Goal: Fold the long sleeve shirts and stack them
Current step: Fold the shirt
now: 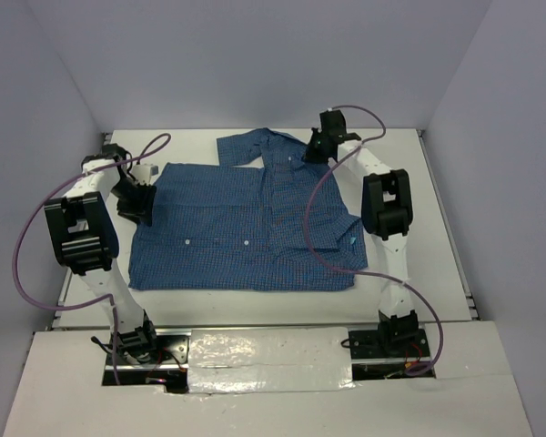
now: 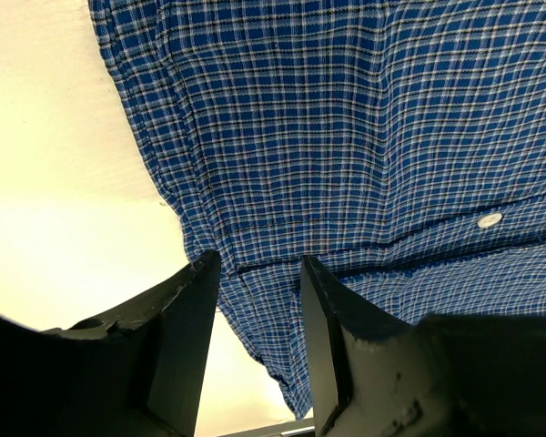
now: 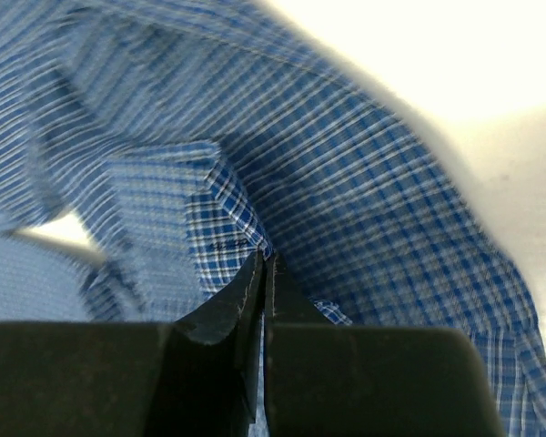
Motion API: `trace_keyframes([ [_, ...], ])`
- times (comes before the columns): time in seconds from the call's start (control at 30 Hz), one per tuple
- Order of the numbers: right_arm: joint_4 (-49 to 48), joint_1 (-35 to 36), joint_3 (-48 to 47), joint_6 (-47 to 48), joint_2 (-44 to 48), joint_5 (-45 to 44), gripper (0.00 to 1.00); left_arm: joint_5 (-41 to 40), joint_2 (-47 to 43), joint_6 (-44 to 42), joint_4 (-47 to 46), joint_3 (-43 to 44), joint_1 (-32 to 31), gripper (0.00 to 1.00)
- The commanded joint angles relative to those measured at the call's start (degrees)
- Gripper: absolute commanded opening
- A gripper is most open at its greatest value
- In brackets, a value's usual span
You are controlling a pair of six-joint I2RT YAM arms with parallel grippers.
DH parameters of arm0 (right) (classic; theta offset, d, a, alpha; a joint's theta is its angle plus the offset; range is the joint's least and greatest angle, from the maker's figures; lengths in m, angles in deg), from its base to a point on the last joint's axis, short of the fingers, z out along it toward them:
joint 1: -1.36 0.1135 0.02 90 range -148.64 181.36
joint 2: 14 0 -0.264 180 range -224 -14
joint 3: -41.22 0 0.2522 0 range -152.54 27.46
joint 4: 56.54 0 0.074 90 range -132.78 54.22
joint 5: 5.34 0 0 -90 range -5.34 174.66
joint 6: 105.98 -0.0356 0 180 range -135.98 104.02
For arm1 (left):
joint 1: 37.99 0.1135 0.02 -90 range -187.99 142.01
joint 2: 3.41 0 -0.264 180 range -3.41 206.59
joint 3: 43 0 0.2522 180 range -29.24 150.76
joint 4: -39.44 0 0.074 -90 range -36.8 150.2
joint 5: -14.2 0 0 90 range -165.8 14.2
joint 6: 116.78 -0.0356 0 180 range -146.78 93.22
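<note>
Table (image 1: 432, 191) | shirt (image 1: 218, 228) spread | left gripper (image 2: 259, 264) jaws released | right gripper (image 3: 262, 259) jaws grasping shirt

the top camera looks down over the whole tabletop (image 1: 255, 305), while both wrist cameras peer closely at its shirt (image 1: 246, 228).

White table (image 1: 441, 214) between plain pale lilac-grey walls (image 1: 255, 55), under soft even light.

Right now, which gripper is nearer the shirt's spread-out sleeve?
Right. The right gripper sits on the sleeve at the far edge; the left gripper is at the shirt's hem, well away.
</note>
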Motion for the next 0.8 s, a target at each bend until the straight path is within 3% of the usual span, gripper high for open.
trace_keyframes([
  [0.0,-9.15,0.91,4.19,3.94,9.35,2.73,0.0,1.15,-2.02,-0.52,0.41,1.27,0.24,0.53],
  [0.17,-20.12,0.91,16.49,6.14,18.49,8.26,0.0,1.77,-2.02,-0.61,0.94,3.11,0.24,0.53],
  [0.3,-22.78,1.0,24.66,7.8,25.08,13.18,0.0,5.19,-2.72,-0.78,1.65,4.96,-0.11,0.53],
  [0.5,-26.81,2.49,46.53,9.48,41.68,19.16,0.0,13.1,-7.46,-4.3,2.78,7.77,-3.88,0.53],
  [0.77,-30.07,6.97,76.69,10.18,66.03,24.17,0.0,25.93,-14.23,-14.32,1.04,4.97,-21.1,0.6],
])
